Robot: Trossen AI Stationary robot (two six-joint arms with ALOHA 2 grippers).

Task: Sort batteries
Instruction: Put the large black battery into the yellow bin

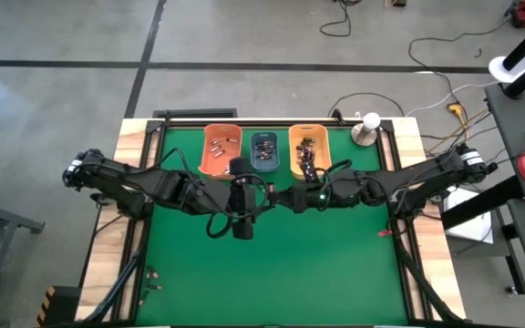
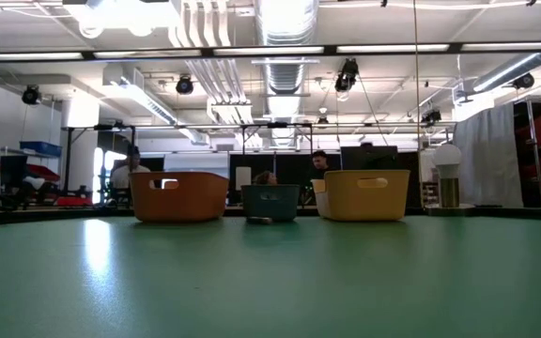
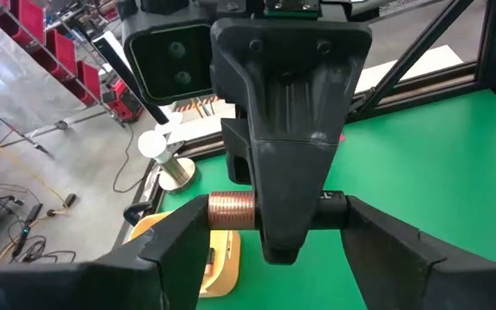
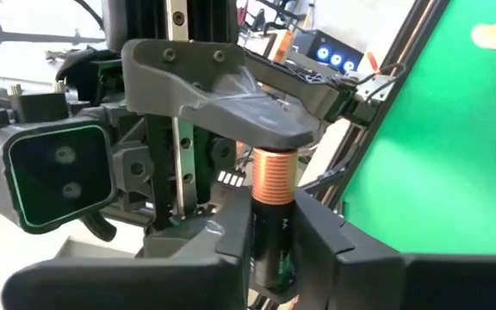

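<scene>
Over the middle of the green mat, my left gripper and my right gripper meet tip to tip. Both are shut on one battery, which is black with a coppery end and is held clear of the mat. Three bins stand in a row at the far edge: orange, blue-grey and yellow-orange. Each has batteries in it. In the low view another small battery lies on the mat before the blue-grey bin. The arms do not show in that view. My left gripper holds the battery lengthwise between its two fingers. One finger is at the coppery end and the other at the black end. The battery lies across the gap, clear of the mat. My right gripper pinches the battery's black body between its two fingers, which lie across the battery. The coppery end sticks out past the fingertips and meets the left gripper's finger.
A white-topped lamp on a round base stands at the far right corner. Small loose bits lie at the near left edge, and a red bit lies at the right. The near half of the mat is bare green.
</scene>
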